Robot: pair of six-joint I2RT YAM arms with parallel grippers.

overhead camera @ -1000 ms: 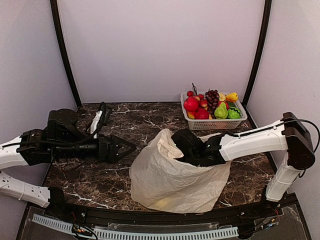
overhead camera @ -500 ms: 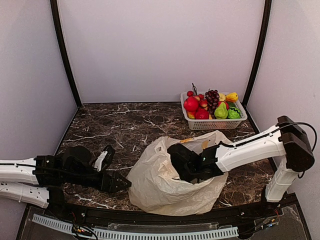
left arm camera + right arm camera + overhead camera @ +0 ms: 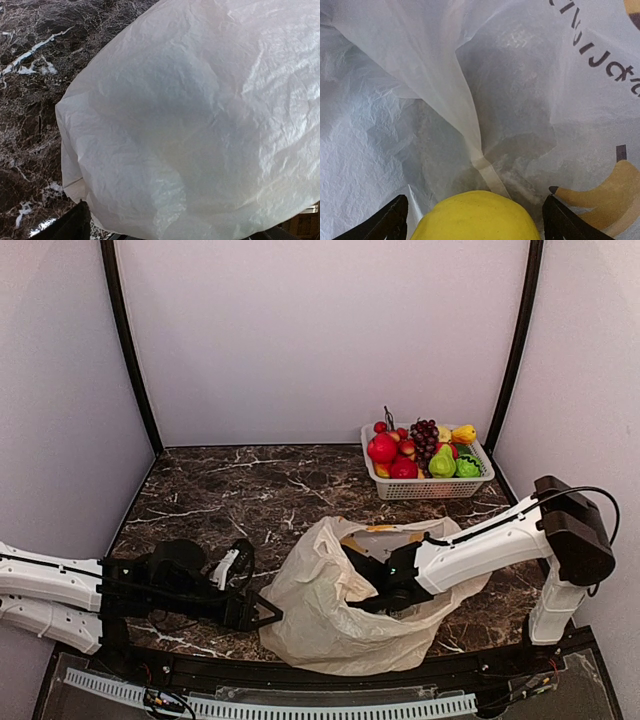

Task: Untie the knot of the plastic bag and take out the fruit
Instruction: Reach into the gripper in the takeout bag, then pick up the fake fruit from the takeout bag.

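Dark marble table (image 3: 220, 490): plastic bag (image 3: 320, 625) sits near centre, mouth agape. Inside it the right gripper (image 3: 476, 222), jaws spread around 1 yellow fruit (image 3: 475, 207). At its near-left side the left gripper (image 3: 265, 612), released. Far right, basket (image 3: 430, 490) of fruit.

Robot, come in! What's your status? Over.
Left gripper beside plastic bag, jaws open. Right gripper inside bag, jaws open around yellow fruit. Loose plastic fold just beyond fruit.
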